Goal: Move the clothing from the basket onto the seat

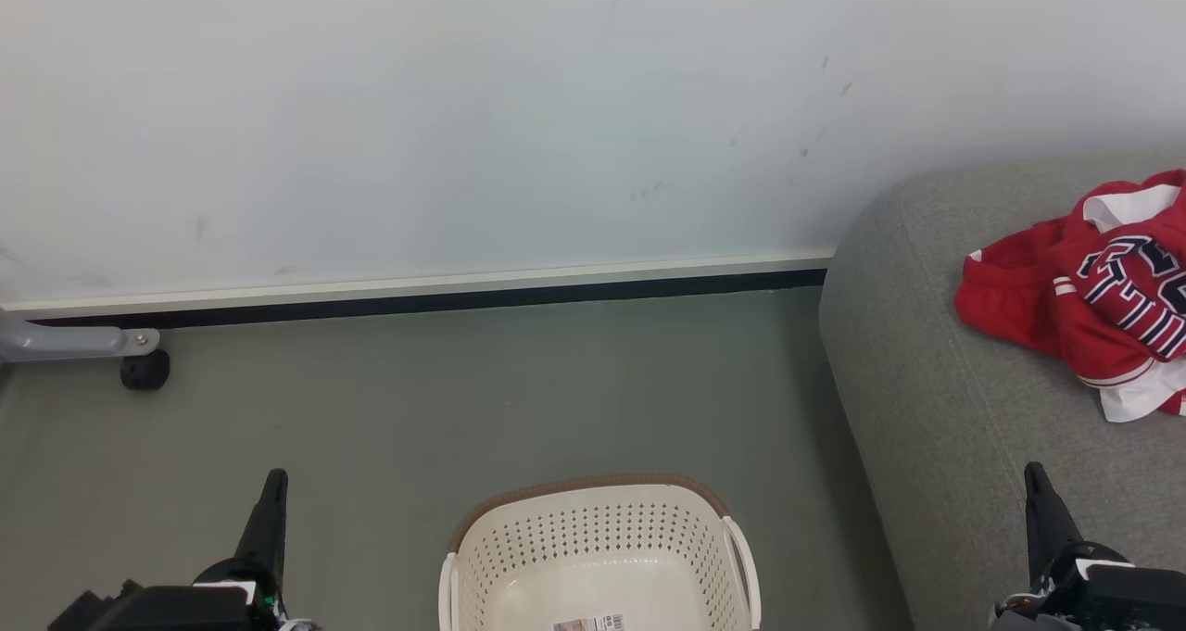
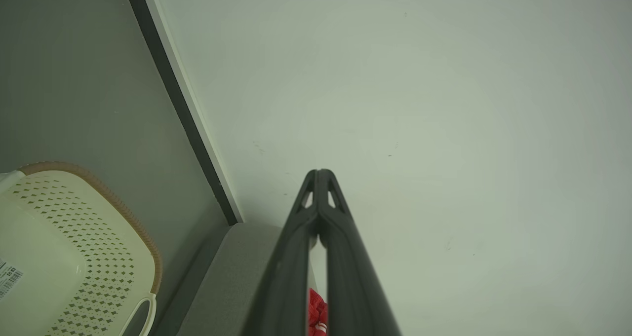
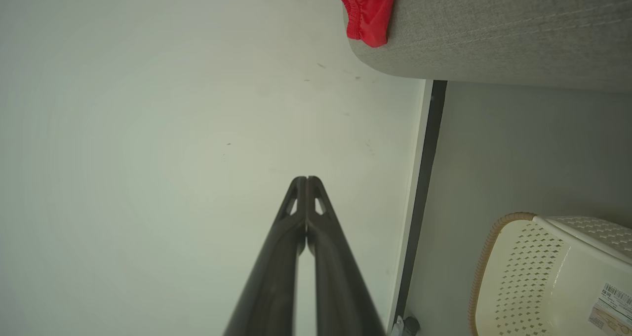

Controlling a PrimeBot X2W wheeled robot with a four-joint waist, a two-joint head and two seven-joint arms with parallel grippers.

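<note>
The red clothing [image 1: 1093, 302] lies in a heap on the grey seat [image 1: 936, 409] at the right, a jersey with navy-white lettering on top; a red edge [image 3: 368, 10] shows in the right wrist view and a sliver [image 2: 317, 311] behind the left fingers. The cream basket [image 1: 598, 529] stands on the floor at bottom centre, with just a label on its bottom. My left gripper [image 1: 275, 476] is shut, low at the left of the basket, holding nothing. My right gripper [image 1: 1034, 470] is shut over the seat's front, well below the clothing. Both wrist views show the fingertips pressed together [image 2: 320, 172] [image 3: 306, 179].
A pale wall with a white and black skirting [image 1: 417, 293] runs behind the grey floor. A grey metal leg with a black caster [image 1: 144, 370] stands at the far left by the wall. Open floor lies between basket and wall.
</note>
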